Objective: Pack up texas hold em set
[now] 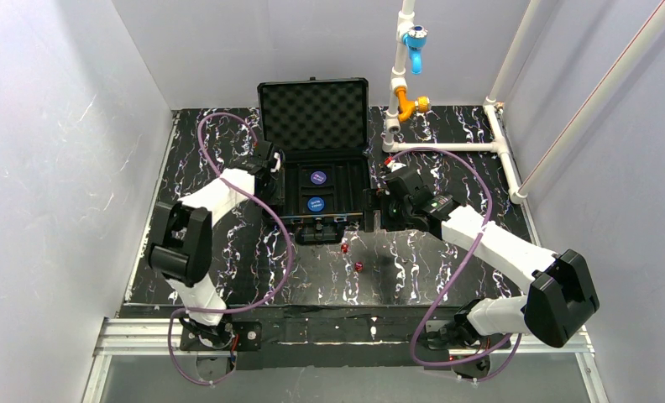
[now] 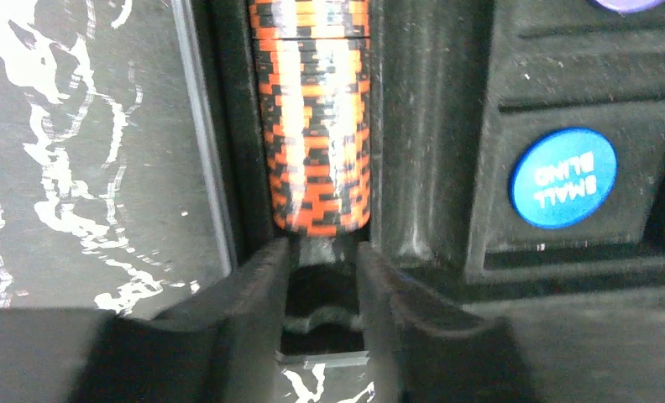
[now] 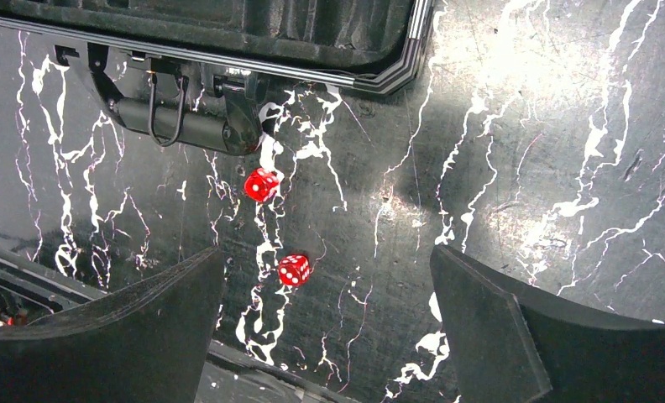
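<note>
Dice (image 3: 262, 184) loose on tbl (image 3: 522, 126); R tool (image 3: 325, 252) spread above.

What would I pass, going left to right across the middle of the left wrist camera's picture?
Black marbled table → orange-and-black chip stack lying in its slot → black tray ridge → blue disc printed SMALL BLIND.
</note>
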Robot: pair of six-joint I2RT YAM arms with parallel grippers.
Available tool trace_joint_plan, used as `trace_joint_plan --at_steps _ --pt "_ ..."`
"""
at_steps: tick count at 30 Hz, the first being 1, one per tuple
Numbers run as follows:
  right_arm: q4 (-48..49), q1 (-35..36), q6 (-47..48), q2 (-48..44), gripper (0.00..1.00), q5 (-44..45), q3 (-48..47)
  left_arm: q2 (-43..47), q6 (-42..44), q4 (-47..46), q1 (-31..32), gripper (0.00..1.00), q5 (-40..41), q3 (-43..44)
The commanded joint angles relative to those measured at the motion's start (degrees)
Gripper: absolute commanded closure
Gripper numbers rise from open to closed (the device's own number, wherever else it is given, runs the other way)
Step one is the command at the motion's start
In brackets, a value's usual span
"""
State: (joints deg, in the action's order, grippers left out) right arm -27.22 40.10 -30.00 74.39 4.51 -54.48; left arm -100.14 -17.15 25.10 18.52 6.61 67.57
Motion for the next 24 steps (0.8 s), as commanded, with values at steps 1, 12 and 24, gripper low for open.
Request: trace_joint_plan --at_steps 1,12,24 --pt "0.3 -0.3 0.6 -1.6 0.00 0.3 0.0 9.5 1.7 -0.2 -0.3 0.58 2.3 -1.7" --pt "0.0 -0.2 0.7 -0.9 0.00 -0.2 -1.4 26.3 3.0 2.9 -0.4 0.28 1.2 -4.7" --pt "0.1 -0.2 0.9 2.2 0.00 -2.4 -2.4 41.1 0.8 11.1 -0.3 0.02 3.5 -9.7"
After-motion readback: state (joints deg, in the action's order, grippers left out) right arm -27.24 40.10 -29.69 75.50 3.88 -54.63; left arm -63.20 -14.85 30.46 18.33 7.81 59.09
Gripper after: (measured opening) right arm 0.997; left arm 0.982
